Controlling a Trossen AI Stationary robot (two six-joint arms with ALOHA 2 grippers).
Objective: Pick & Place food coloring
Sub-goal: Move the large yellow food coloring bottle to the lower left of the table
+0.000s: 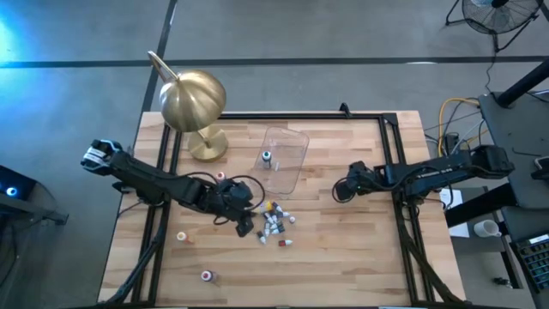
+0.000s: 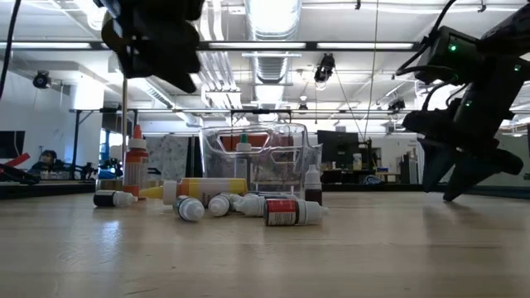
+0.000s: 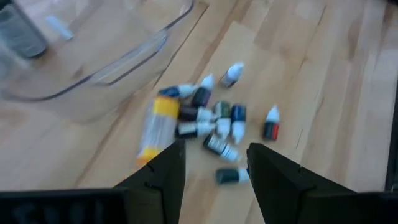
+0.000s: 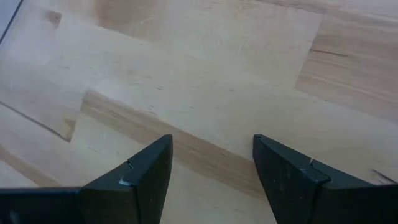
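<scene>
Several tiny food coloring bottles [image 1: 275, 223] lie on their sides in a loose heap on the wooden table, with a larger yellow-labelled one [image 3: 157, 126] among them. Three more bottles stand apart on the table's left half [image 1: 220, 176] [image 1: 182, 236] [image 1: 206, 275]. One bottle [image 1: 267, 157] stands inside the clear tub [image 1: 296, 146]. My left gripper [image 1: 247, 221] hangs open above the heap's left side, and the heap shows beyond its fingers in the left wrist view [image 3: 214, 158]. My right gripper [image 1: 337, 190] waits open over bare wood to the right of the tub.
A brass dome lamp [image 1: 193, 101] stands at the far left of the table. A black frame [image 1: 390, 137] runs along the far and side edges. In the low view the tub [image 2: 261, 157] stands behind the heap [image 2: 240, 205]. Bare wood lies near the front edge.
</scene>
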